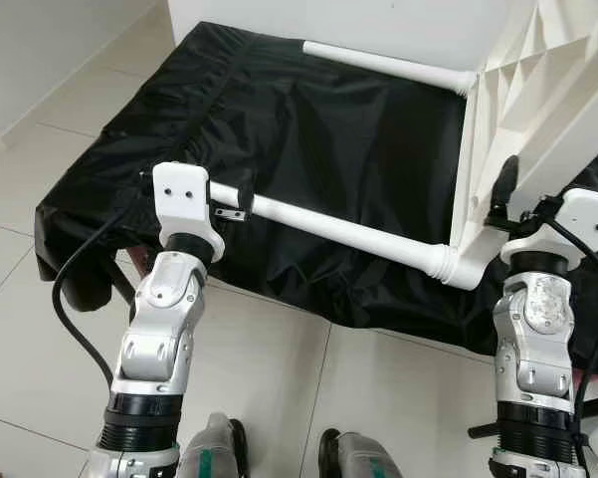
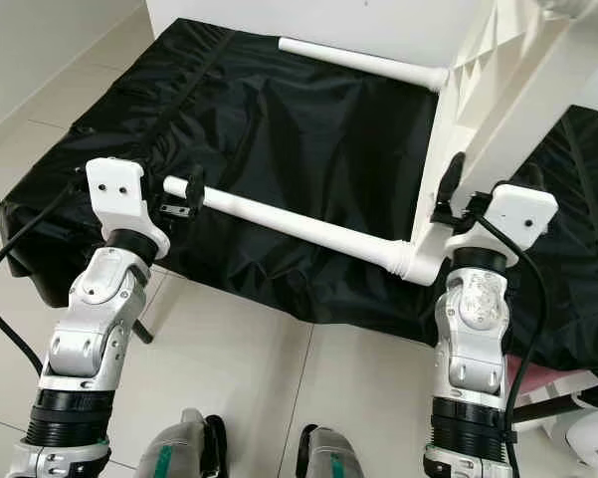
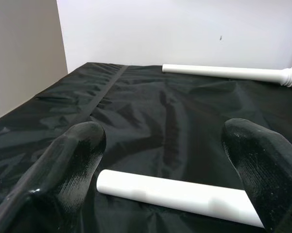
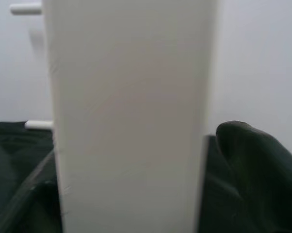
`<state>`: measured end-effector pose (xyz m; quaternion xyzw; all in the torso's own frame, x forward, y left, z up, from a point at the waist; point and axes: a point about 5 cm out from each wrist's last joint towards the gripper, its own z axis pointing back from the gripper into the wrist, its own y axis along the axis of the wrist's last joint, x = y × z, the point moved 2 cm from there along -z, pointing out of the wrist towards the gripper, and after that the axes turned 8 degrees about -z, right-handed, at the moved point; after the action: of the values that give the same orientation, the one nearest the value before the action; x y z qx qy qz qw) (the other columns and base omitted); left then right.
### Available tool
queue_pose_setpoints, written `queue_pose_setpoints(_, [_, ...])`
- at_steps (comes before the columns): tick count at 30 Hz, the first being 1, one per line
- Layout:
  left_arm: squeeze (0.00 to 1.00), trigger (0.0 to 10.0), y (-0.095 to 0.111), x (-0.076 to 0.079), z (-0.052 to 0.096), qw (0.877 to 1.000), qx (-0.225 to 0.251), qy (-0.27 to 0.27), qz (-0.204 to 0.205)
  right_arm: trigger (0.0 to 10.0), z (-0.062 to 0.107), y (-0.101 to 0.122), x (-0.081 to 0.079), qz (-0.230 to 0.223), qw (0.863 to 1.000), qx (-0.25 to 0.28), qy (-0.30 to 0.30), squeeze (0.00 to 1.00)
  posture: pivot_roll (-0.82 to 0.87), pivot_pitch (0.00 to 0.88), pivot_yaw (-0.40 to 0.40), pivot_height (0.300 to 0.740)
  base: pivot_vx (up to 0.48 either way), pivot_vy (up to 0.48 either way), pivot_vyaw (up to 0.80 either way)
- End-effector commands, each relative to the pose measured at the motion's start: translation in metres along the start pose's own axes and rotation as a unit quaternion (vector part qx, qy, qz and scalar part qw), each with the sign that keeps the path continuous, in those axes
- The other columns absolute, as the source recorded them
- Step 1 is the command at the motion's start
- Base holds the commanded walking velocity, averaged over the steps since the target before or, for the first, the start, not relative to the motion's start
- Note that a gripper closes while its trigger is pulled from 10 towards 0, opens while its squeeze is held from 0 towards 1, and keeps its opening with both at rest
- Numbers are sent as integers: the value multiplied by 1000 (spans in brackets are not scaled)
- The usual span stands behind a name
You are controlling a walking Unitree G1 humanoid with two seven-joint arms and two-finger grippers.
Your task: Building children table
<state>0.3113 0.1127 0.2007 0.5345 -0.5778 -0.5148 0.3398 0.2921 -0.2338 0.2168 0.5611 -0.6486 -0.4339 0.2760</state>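
So the left gripper (image 3: pixel 172 160) is spread wide, straddling the free tip of the long white plastic table leg (image 1: pixel 338 231), whose axis runs away toward the right gripper (image 1: pixel 512 194), which is open around the white ribbed plastic tabletop (image 1: pixel 522 95) edge.

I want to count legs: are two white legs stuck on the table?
No, at least three white round table legs stick out from the white plastic tabletop tipped on its side.
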Motion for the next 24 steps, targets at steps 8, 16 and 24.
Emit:
queue_pose_setpoints(8, [0, 10000, 0, 2, 5, 1000, -5, 6, -4, 7686, -6, -8, 2, -43, 998, -38, 32, 0, 40, 61, -54, 740, 0, 0, 0])
queue_pose_setpoints(16, [0, 10000, -1, 5, 7, 1000, -9, 1, -2, 4314, -15, -3, 14, -56, 995, -48, 69, 0, 33, 60, -56, 740, 0, 0, 0])
queue_pose_setpoints(24, [0, 10000, -1, 9, 7, 1000, -6, -19, -10, 10000, -5, 1, -7, -61, 986, -47, 144, 0, 28, 72, -59, 740, 0, 0, 0])
